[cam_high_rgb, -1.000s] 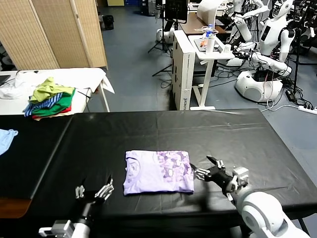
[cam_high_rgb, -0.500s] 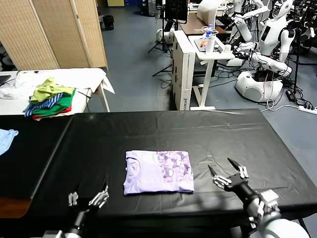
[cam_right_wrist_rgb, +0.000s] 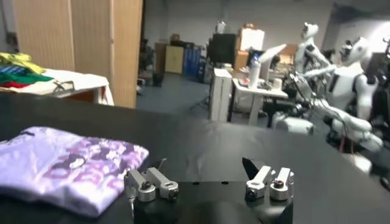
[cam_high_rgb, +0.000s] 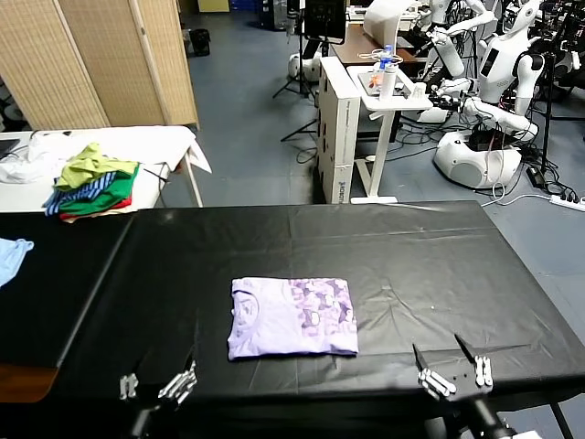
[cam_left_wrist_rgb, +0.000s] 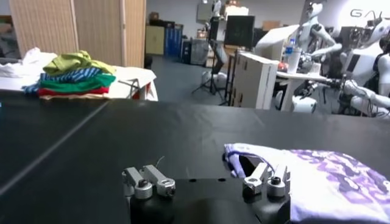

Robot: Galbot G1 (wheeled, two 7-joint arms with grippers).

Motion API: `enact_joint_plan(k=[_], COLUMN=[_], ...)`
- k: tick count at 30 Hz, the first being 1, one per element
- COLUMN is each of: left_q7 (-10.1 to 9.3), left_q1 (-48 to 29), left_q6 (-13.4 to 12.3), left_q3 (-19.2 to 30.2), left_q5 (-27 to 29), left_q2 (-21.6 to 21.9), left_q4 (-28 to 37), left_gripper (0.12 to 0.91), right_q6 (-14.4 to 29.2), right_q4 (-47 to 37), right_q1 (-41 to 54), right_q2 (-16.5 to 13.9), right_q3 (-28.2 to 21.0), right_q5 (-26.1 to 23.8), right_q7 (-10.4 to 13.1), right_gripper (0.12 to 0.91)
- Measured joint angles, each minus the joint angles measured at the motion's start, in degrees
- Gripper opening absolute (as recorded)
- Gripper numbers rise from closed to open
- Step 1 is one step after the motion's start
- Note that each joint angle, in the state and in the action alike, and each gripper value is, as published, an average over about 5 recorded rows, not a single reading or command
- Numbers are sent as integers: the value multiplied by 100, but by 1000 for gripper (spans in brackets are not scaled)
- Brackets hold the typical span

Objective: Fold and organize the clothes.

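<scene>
The pale lavender T-shirt (cam_high_rgb: 292, 316) lies folded into a flat rectangle on the black table (cam_high_rgb: 402, 256), purple print on its right half. It also shows in the left wrist view (cam_left_wrist_rgb: 323, 182) and the right wrist view (cam_right_wrist_rgb: 64, 170). My left gripper (cam_high_rgb: 157, 384) is open and empty at the table's near edge, left of the shirt. My right gripper (cam_high_rgb: 452, 375) is open and empty at the near edge, right of the shirt. Neither touches the cloth.
A green, yellow and red pile of garments (cam_high_rgb: 91, 183) lies on a white table at the back left. A light blue cloth (cam_high_rgb: 11, 256) sits at the far left edge. Other robots and a white stand (cam_high_rgb: 384, 101) are beyond the table.
My right gripper has pulled back from the shirt's right edge toward the near table edge. My left gripper has also drawn back and lower. The shirt has not moved.
</scene>
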Motion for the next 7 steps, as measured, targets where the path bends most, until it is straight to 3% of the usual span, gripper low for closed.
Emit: enact_joint_plan(k=[7], left_q7=[-4], left_q1=[-2], left_q6=[36], left_q3=[-13], left_q5=[-14], left_q2=[12], left_q4=[21], left_gripper=[907], right_q6=[-63], right_q4=[102], right_q1=[-335], right_q2=[77], right_q3=[-29], right_q5=[19], right_q7=[115], right_gripper=[907])
